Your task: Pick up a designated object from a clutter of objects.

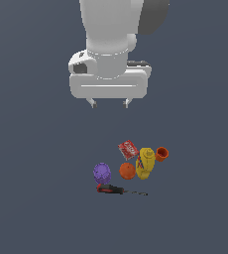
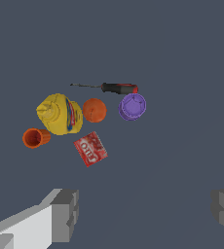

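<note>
Six objects make up the clutter on the bench [image 1: 31, 208], and none of them has been lifted: the task stands at its approach stage, with every step of the pick left to do. The hand [image 1: 109, 103] hangs high above the group with its two fingers [image 2: 65, 215] set wide apart and nothing between them; in the wrist view both finger pads sit at the picture's edge with bare bench between. The designated object, the small orange-red cup [image 1: 161, 154], stands upright at the end of the cluster toward the exterior view's right, its hollow mouth visible in the wrist view [image 2: 34, 138]. It rests just beside the yellow bottle [image 1: 144, 163], and whether the two touch cannot be told from either view. The red box [image 1: 128, 149] lies near the bottle on the far side from the cup, the orange ball [image 1: 127, 170] sits against the bottle's other flank, the purple lid [image 1: 102, 172] lies further toward the exterior view's left, and the black-and-red screwdriver [image 1: 112, 189] lies along the near edge of the group. Judged from these views, the hand is not yet centred over the cup, which sits off toward the exterior view's right of the fingers. Remaining steps: align over the cup, descend, close on it clear of the bottle, and raise it.
</note>
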### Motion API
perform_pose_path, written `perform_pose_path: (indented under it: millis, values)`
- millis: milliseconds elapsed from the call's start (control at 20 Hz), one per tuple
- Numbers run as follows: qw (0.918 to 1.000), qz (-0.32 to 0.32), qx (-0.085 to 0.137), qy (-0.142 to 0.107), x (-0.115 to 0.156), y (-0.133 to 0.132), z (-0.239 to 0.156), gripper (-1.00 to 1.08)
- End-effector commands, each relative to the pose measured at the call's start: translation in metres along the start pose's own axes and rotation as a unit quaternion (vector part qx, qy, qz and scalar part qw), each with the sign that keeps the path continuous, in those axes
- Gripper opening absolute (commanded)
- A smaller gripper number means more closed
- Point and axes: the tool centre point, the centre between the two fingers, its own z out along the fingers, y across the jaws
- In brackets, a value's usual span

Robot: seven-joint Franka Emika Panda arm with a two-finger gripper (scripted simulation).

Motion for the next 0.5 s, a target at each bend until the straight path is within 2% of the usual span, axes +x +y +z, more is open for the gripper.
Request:
perform_pose_path:
  millis: [0,450]
  values:
    - [1.0,0.0,0.0,0.0,0.0,0.0,0.0,1.0]
    - [0.9999,-0.001,-0.015,0.002,0.0,0.015,0.0,1.0]
